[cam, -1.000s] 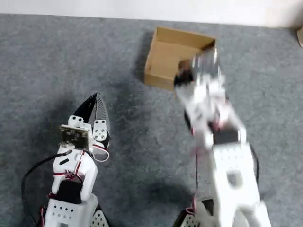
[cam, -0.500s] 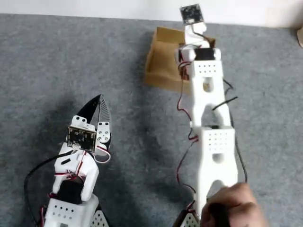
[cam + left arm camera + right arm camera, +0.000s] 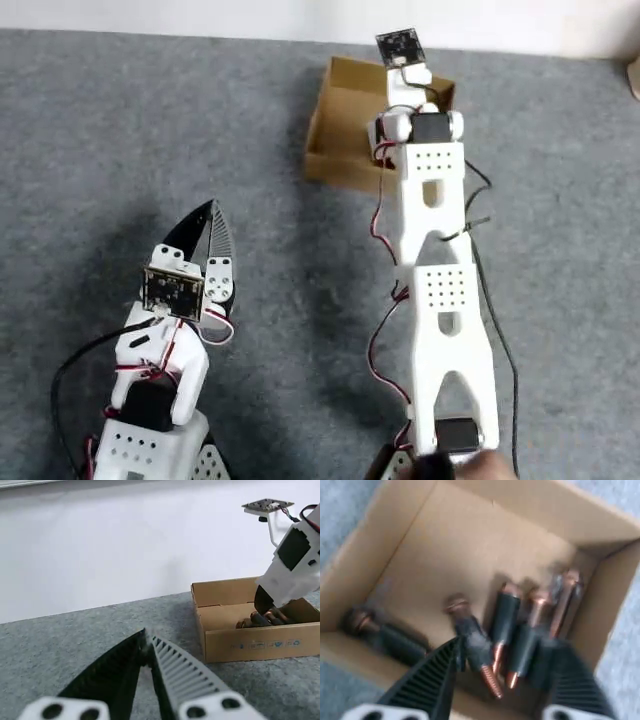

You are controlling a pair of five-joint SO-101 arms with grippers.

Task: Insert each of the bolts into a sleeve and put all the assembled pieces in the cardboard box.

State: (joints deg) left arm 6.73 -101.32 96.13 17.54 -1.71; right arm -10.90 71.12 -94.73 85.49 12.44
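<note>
Close to finished, by the look of it. Underneath everything, a grey, felt-like table cover [image 3: 270,130], matte and fibrous. Up the right half of the high view, the long white plastic right arm [image 3: 432,210], flat-sided and drilled with small holes, red and black wires looping beside it, wrist at upper centre. At lower left, the folded white plastic left arm [image 3: 160,370], circuit board on top. At upper centre, under that right wrist, the shallow, open-topped brown cardboard box [image 3: 322,125], stiff and straight-walled, its floor [image 3: 470,545] smooth and plain. Above that floor, the black, ribbed right gripper [image 3: 506,645]: jaws spread wide, clamped on nothing as far as can be made out, one piece lying just beside one jaw. Left of centre in the high view, well apart from the box, the black, tapered left gripper [image 3: 208,208]: jaws pressed together at the tips, empty. On the box floor, the assembled pieces [image 3: 506,615]: coppery threaded bolts with round heads pushed through dark, dull cylindrical sleeves, roughly five, most bunched side by side toward the lower right of the right wrist view, one alone at the left; exact count unsure. Every piece seen already sleeved and boxed. Left, probably, only to lift the right arm clear, unless further parts lie hidden under the arms.
</note>
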